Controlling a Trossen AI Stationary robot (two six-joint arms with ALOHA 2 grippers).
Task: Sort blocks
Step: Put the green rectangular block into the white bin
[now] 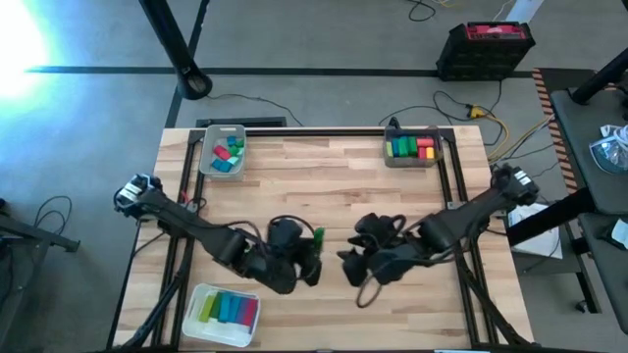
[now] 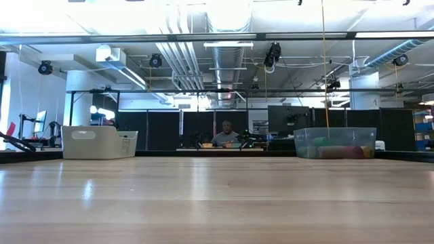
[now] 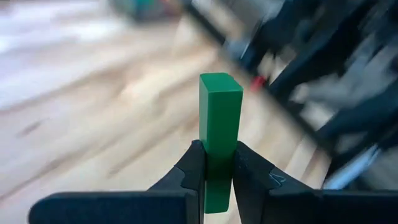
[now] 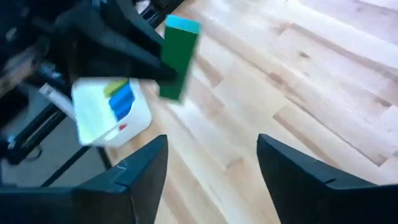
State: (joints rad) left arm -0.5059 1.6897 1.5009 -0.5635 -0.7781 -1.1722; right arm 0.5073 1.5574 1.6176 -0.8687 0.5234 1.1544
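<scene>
Between the two arms, near the front middle of the worktop (image 1: 324, 167), I see the green bar (image 3: 219, 124) held upright in the left tool (image 3: 217, 180), whose fingers (image 3: 189, 171) are closed on its lower part only. Most of the bar stands free above the grip, so I judge it could tilt or slip out if I swing the arm fast.

The right tool (image 4: 211, 168) is open and empty, and it faces the bar from just beside it. If both arms move together here, they could knock each other, or hit the bar.

The front tray (image 1: 226, 312) already holds green and blue blocks in rows. The two far trays (image 1: 224, 149) (image 1: 412, 149) hold mixed colours. A wrong choice of tray would spoil the sorting.
</scene>
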